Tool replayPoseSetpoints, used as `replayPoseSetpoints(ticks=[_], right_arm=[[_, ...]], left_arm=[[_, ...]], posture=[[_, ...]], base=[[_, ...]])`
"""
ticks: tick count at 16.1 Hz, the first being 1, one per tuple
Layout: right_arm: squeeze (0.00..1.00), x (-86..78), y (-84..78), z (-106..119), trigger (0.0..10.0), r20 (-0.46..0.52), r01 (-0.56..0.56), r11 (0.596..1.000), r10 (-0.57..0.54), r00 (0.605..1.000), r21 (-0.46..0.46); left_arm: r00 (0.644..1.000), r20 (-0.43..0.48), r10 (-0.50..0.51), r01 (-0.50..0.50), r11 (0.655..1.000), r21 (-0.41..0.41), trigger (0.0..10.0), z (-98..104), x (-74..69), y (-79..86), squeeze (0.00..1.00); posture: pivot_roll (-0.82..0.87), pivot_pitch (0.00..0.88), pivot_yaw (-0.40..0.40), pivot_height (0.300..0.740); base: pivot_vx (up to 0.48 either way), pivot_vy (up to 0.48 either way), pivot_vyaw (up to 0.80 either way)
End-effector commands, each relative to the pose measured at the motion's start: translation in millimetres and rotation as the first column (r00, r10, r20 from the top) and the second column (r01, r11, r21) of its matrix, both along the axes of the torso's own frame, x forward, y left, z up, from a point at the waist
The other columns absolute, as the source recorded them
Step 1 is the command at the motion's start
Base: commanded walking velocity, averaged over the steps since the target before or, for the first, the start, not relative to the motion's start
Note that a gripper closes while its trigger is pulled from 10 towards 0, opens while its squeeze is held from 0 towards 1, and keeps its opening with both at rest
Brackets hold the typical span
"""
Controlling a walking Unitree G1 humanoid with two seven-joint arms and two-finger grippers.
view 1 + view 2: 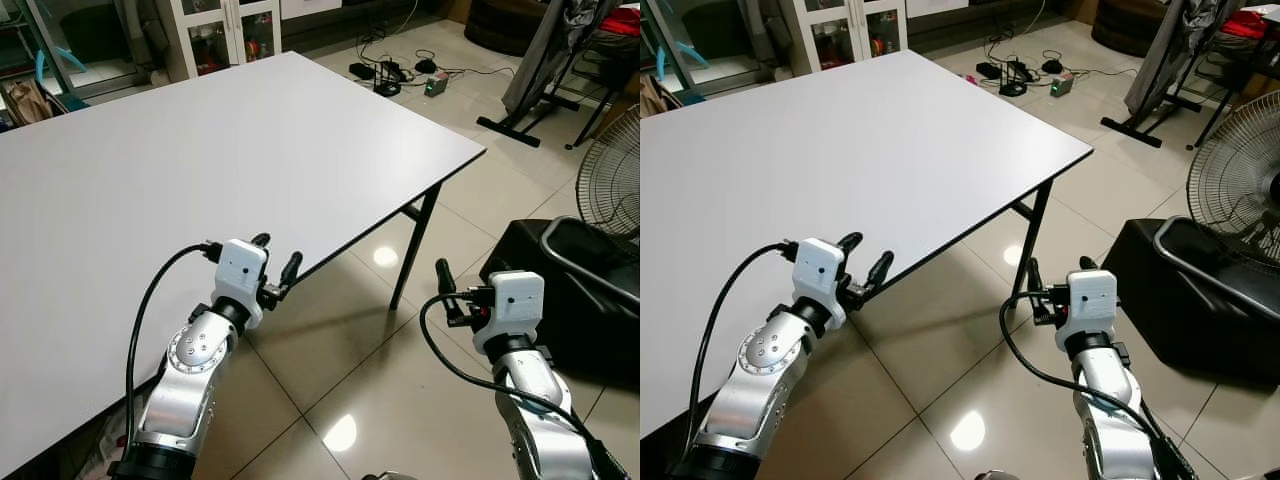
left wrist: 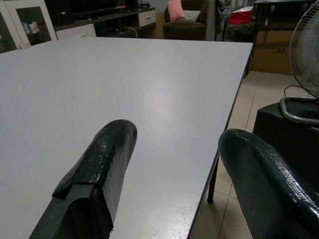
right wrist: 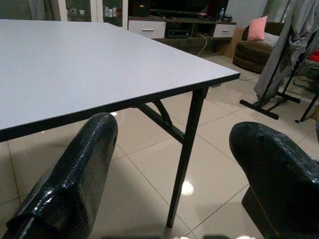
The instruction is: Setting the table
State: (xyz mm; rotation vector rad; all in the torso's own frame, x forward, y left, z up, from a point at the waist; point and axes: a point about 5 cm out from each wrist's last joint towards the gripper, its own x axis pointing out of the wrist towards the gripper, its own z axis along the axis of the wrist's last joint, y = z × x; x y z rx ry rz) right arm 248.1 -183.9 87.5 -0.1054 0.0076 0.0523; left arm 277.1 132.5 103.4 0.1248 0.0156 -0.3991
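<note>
Table [image 1: 200, 160] is bare, so both claws, left gripper [image 1: 276, 262] and right gripper [image 1: 1055, 285], are held wide, and dishes should be fetched first.

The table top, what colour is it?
The table top is plain white with a thin dark edge; the left eye view shows it best.

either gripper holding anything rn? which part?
Nothing held. Left gripper open at the table edge; right gripper open over the floor.
</note>
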Motion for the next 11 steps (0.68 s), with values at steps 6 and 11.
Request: replayPoseSetpoints(ticks=[6,11], right_arm=[[0.0,1.8,8.7,-6,10.0,-0.037,-0.013,0.999,0.015,0.999,0.048],[0.0,4.8,19.8,-6,10.0,-0.042,-0.055,0.996,0.058,0.997,0.07]], left_arm=[[0.998,-0.024,0.053,-0.054,0.997,-0.056,10.0,5,7.0,4.0,0.0],[0.997,-0.027,0.078,-0.08,0.995,-0.061,10.0,6,8.7,6.7,0.0]], posture=[[0.01,0.0,-0.01,0.74],[0.02,0.0,-0.017,0.74]], base=[[0.0,0.0,0.0],[0.0,0.0,0.0]])
